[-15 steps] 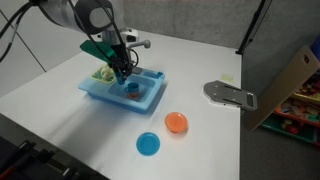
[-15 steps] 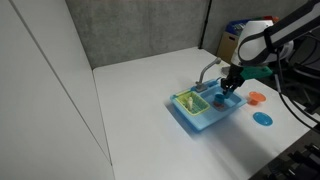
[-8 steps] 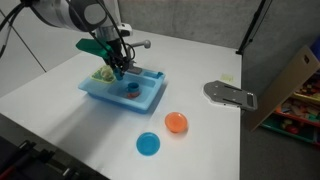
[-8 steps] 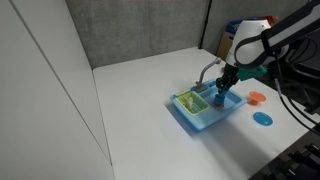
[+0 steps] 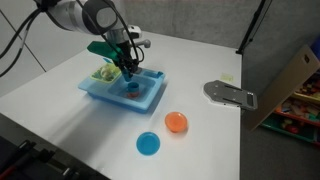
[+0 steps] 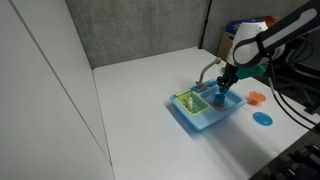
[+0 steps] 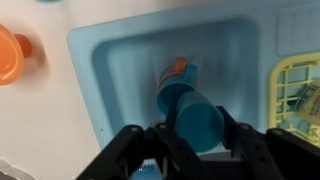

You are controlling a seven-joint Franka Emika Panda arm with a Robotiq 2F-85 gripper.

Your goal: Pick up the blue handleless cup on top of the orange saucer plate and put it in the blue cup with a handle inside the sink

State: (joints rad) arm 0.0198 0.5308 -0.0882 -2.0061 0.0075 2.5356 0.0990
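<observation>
1. Wrist view: the gripper (image 7: 197,130) comes in from the bottom edge. Its jaws are clenched on the handleless cup (image 7: 196,118), which sits between the two fingers (image 7: 128,152).
2. The handleless cup is held over the larger compartment of the sink (image 7: 110,110). It is tilted, with its round blue end towards the camera.
3. Just past it in this view is the handled cup (image 7: 176,72), showing an orange-red patch. It is in the same compartment. Whether the two cups touch cannot be told.
4. A yellow-green rack (image 7: 292,92) fills the other compartment, at the right edge of the wrist view.
5. The saucer (image 7: 8,55) lies on the white table (image 7: 40,130) outside the sink and carries nothing.
6. In both exterior views the gripper (image 5: 128,70) (image 6: 222,88) hangs low over the sink (image 5: 100,95) (image 6: 205,122).
7. In both exterior views the saucer (image 5: 176,123) (image 6: 257,98) and a flat blue plate (image 5: 148,144) (image 6: 263,117) lie near each other, apart from the sink.
8. A grey faucet (image 6: 207,72) stands at the sink's rim.
</observation>
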